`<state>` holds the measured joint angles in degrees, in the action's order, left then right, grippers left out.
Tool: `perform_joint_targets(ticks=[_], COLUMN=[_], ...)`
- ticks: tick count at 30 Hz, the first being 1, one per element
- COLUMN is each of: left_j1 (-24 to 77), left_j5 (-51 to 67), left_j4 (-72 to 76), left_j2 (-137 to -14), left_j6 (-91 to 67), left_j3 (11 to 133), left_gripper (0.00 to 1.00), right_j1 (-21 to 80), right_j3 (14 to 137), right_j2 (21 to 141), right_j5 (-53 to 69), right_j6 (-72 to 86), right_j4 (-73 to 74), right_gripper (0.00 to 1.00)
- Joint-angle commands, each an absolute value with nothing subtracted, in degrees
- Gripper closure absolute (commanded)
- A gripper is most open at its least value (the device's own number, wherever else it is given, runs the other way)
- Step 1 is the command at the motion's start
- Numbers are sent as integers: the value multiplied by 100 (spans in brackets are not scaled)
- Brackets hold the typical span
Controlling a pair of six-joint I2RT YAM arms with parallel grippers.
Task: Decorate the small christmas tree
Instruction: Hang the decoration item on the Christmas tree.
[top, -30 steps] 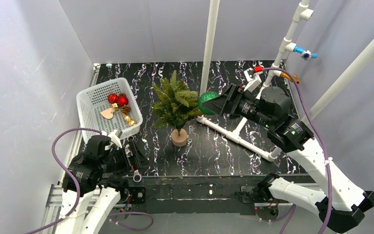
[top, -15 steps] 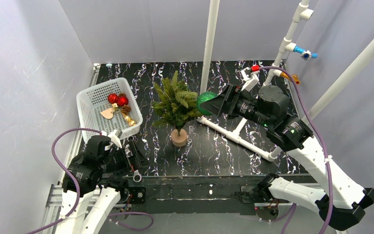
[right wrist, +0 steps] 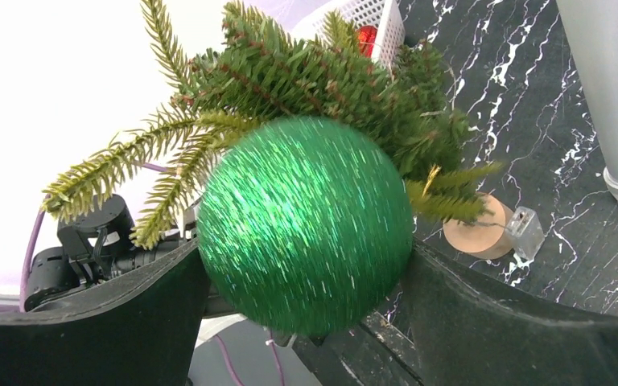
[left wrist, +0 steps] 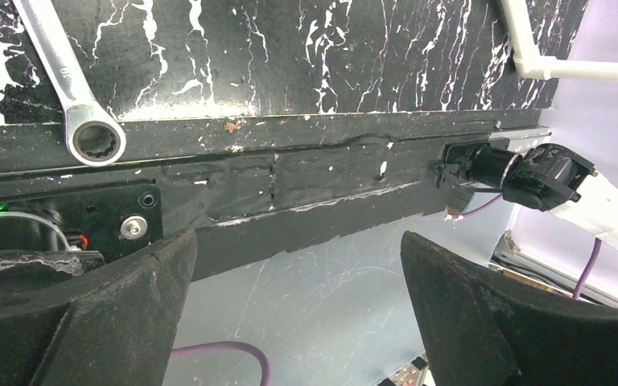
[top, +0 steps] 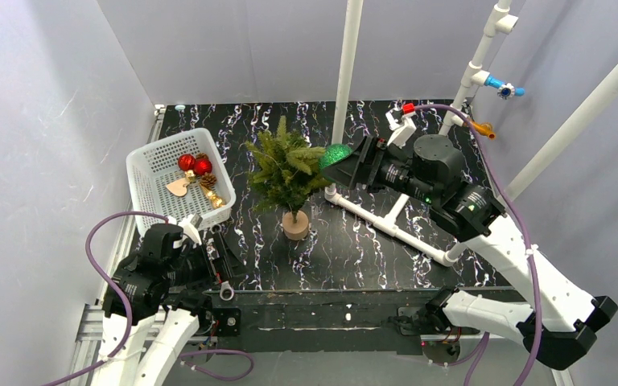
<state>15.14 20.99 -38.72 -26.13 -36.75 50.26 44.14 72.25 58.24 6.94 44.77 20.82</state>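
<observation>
- At the near edge, the left gripper (left wrist: pixel 298 241) hangs over the table's front rail with its jaws spread wide and nothing between them.
- A steel wrench (left wrist: pixel 80 96) lies flat on the black, white-veined tabletop (top: pixel 354 241), just beyond that rail.
- The small christmas tree (top: pixel 288 170) stands mid-table on its round tan base (top: pixel 295 226), which rests on the marbled surface.
- Left of the tree sits a white plastic basket (top: pixel 149 173); inside it are red balls (top: pixel 194 164) and some gold-coloured pieces.
- The right gripper (right wrist: pixel 306 257) holds a glittery green bauble (right wrist: pixel 306 221) between widely parted fingers, both touching it; the bauble is against the tree's right-hand branches.
- A white pipe frame (top: pixel 386 221) runs across the table's right side, with an upright pipe (top: pixel 346 72) behind the tree.
- Plain pale walls (top: pixel 209 48) close in the back and sides.
- Since a second ago, the right arm has carried the bauble leftward and farther back into the foliage, and the tree's top now leans a little left; the left arm, the wrench and the basket are unchanged.
</observation>
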Motion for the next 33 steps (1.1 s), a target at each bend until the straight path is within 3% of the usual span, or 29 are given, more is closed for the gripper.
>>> perform_joint_targets(ticks=[1, 25, 33], left_j1=[1525, 1525, 1528], left_j5=[2156, 2188, 2197], left_j4=[-4318, -4229, -4237], left_j2=[-2628, -2745, -2704], left_j6=[-3540, -3559, -3581], left_j3=[5112, 5071, 5062], left_gripper=[0, 1, 0], right_j1=[4494, 4505, 4500], right_j3=[7455, 7339, 7342], right_j2=[5908, 5178, 5078], right_j5=[565, 267, -622], right_j6=[4387, 4170, 4048], right_j4=[1955, 2402, 2286], right_gripper=[10, 8, 8])
